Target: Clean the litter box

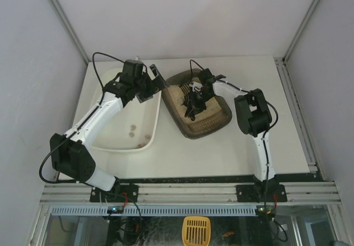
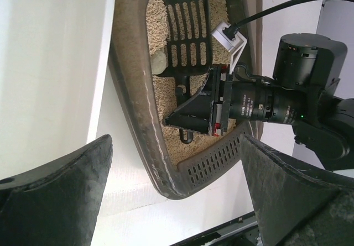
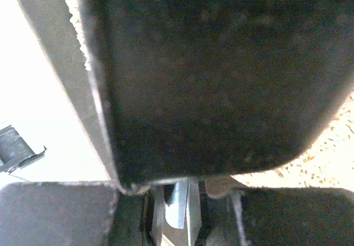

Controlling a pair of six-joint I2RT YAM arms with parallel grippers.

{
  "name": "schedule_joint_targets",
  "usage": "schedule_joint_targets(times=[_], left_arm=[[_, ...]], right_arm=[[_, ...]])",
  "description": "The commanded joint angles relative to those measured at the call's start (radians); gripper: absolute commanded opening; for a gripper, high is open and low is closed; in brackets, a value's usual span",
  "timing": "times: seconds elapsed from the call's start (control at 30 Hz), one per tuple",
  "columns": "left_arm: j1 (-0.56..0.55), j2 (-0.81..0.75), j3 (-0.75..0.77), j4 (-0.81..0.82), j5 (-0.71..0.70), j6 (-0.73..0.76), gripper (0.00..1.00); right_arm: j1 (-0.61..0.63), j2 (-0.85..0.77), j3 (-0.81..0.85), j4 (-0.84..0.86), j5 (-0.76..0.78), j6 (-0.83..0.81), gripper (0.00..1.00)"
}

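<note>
Small dark grey-brown rounded plastic litter box (image 1: 217, 125) with beige litter sits mid-table, just beside the glossy white tray (image 1: 119, 146). Right gripper (image 1: 193, 106) is inside the box, clamped on the black slotted plastic scoop (image 2: 188, 30). Left gripper (image 1: 156, 79) hangs by the box rim, jaws spread wide, holding nothing.

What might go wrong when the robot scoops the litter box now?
The lump lies beside the scoop, not on it, so it may get pushed away or buried. Lifting the scoop in the right gripper could flick litter over the litter box rim. The open left gripper hovers near that rim, so the arms might bump.
</note>
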Motion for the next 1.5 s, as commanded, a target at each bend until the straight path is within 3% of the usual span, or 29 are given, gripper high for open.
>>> schedule_joint_targets(times=[0.0,0.33,0.53,0.9,1.1,1.47], left_arm=[[0.001,-0.047,-0.020,0.027,-0.009,0.023,1.00],[0.001,-0.045,-0.026,0.037,0.027,0.043,0.99],[0.001,-0.043,-0.028,0.036,0.037,0.065,0.99],[-0.016,0.003,-0.079,0.034,-0.012,0.033,1.00],[-0.023,0.146,0.037,0.007,-0.058,0.019,1.00],[-0.022,0.360,0.259,0.071,-0.061,-0.039,1.00]], right_arm=[[0.024,0.067,-0.069,0.053,-0.243,0.028,0.00],[-0.061,0.015,-0.225,0.443,-0.496,0.247,0.00],[-0.096,-0.028,-0.322,0.662,-0.552,0.390,0.00],[-0.111,-0.131,-0.358,0.644,-0.469,0.352,0.00],[-0.109,-0.202,-0.435,0.612,-0.365,0.337,0.00],[-0.002,-0.324,-0.710,0.970,-0.265,0.569,0.00]])
